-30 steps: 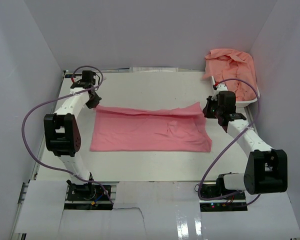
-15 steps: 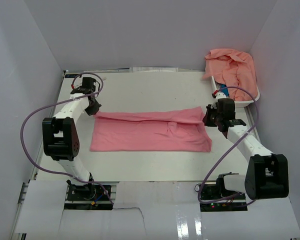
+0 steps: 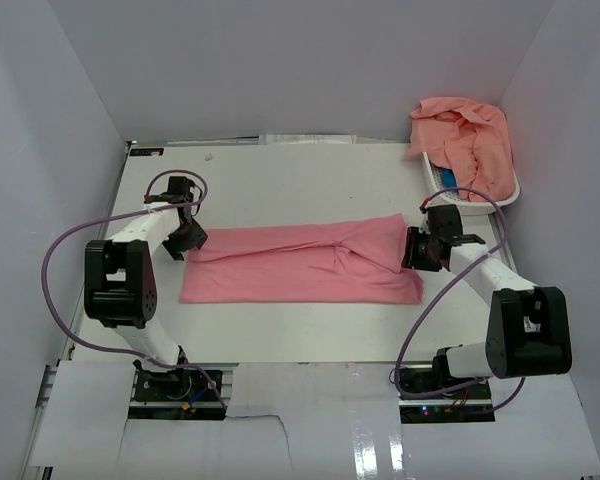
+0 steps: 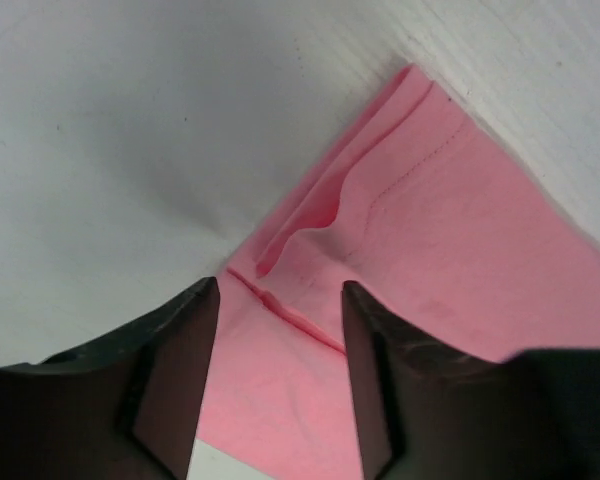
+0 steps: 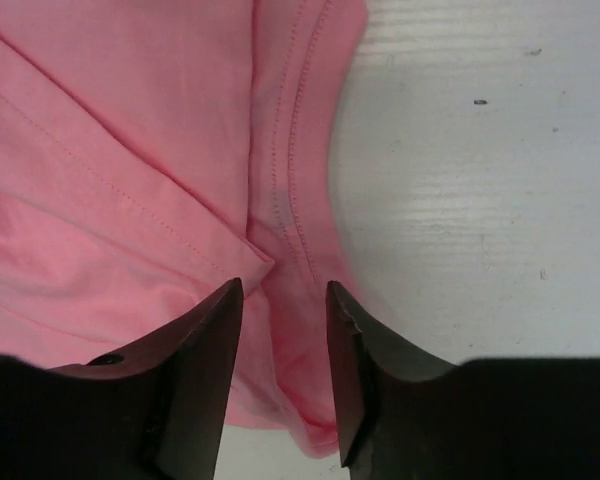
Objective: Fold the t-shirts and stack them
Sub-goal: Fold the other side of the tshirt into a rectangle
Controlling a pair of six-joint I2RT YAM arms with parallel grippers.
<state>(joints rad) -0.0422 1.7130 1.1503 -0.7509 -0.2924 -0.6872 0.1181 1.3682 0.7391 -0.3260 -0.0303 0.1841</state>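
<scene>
Flanking the pink t-shirt [image 3: 300, 268], left claw [image 4: 280, 288] and right claw [image 5: 283, 288] stand parted

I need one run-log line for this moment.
left tool: open | right tool: open | t-shirt: folded lengthwise, on table

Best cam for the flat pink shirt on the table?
Top external: the whole shirt shows, folded into a long band on the table. Left wrist gets only its left corner with layered folds; right wrist only its right edge and hem stitching.
</scene>
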